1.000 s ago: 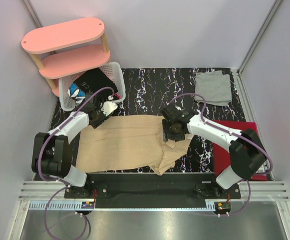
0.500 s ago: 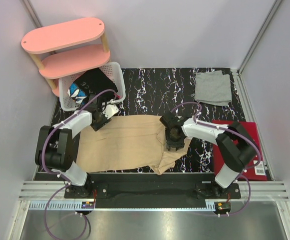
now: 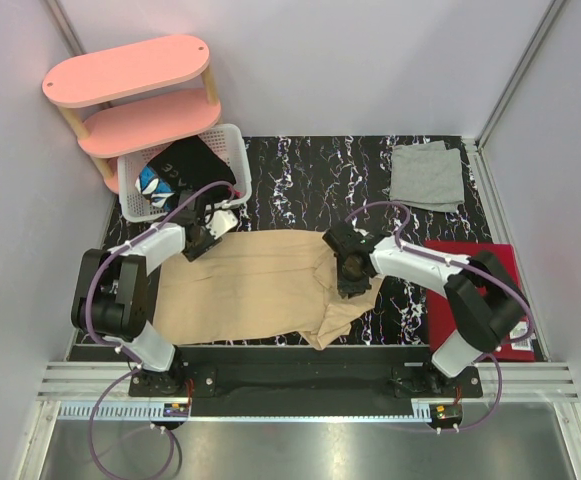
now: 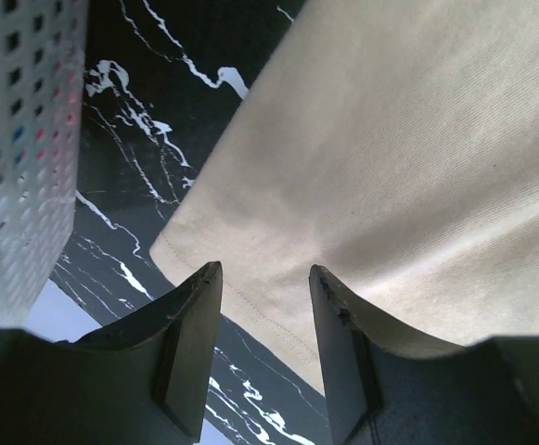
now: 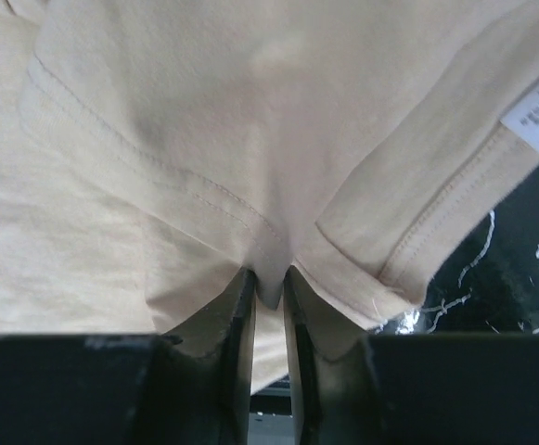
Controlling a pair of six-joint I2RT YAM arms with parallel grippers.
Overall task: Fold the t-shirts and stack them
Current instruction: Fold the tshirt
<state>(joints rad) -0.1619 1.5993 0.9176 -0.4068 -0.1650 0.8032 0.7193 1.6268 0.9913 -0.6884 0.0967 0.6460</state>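
I reckon the right gripper has too little; its jaws are clamped on a thin ridge of the tan t-shirt, and soft stitched knit may slip free under a pull; the left gripper hangs with jaws apart, the flat hemmed edge lying between them; the grey t-shirt lies well apart from both.

Overhead view down on whole table, wrist views close, facing down, all sharing tan t-shirt
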